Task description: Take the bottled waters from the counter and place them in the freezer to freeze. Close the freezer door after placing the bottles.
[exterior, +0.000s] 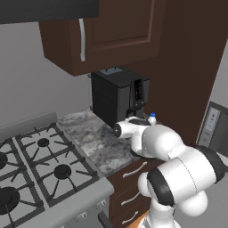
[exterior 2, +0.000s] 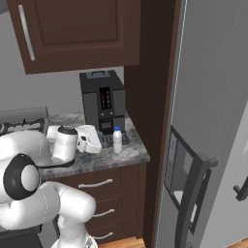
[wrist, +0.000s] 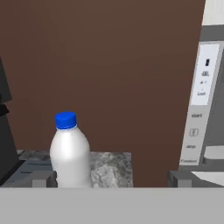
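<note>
I'm looking at a kitchen corner of dark brown cabinets, where the speckled stone counter (exterior 2: 97, 157) runs between a gas stove (exterior: 40, 169) and a tall brown side panel (exterior 2: 152, 97). A black coffee machine (exterior 2: 103, 101) stands at the back of the counter under the upper cabinet (exterior: 111, 31). One milky white bottle (exterior 2: 117, 140) with a blue cap stands upright on the counter just in front of the coffee machine's base, near the counter's right end. In the hand view the same bottle (wrist: 70, 153) is straight ahead, slightly left of centre, apart from my hand. My gripper (exterior 2: 97, 139) hangs low over the counter, just left of the bottle, jaws spread wide with nothing between them. Past the brown panel, the light-grey freezer door (exterior 2: 208, 121), with its dispenser recess (exterior 2: 177, 169) and dark handle (exterior 2: 191, 203), is open.
</note>
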Available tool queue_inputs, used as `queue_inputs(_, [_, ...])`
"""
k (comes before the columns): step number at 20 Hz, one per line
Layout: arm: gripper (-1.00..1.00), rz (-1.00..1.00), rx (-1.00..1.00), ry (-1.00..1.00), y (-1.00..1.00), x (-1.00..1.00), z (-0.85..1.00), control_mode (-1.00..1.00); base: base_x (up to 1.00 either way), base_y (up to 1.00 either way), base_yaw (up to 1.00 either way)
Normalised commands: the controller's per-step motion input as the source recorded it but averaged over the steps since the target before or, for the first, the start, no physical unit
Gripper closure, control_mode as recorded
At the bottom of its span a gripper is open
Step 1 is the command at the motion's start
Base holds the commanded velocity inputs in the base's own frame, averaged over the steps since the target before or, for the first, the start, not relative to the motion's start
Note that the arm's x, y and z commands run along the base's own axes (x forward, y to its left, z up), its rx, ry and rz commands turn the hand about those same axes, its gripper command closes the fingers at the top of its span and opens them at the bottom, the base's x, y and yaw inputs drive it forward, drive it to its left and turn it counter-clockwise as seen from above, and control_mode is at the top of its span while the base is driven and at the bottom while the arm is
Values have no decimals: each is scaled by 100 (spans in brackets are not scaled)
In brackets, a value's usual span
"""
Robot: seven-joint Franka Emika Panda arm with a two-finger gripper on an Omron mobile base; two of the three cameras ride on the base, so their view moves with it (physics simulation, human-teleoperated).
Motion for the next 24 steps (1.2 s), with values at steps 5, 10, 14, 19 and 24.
queue_inputs(5, [-100,0,0,1,0,18,-16,-100,0,0,0])
queue_inputs(10, [-100,0,-1,7,-9,18,-11,-100,0,0,0])
queue_inputs(14, [-100,-2,-1,12,-21,5,-4,-100,0,0,0])
queue_inputs(19, [-100,-3,0,10,-13,4,-1,-100,0,0,0])
queue_inputs(24, [-100,0,0,1,0,13,0,-100,0,0,0])
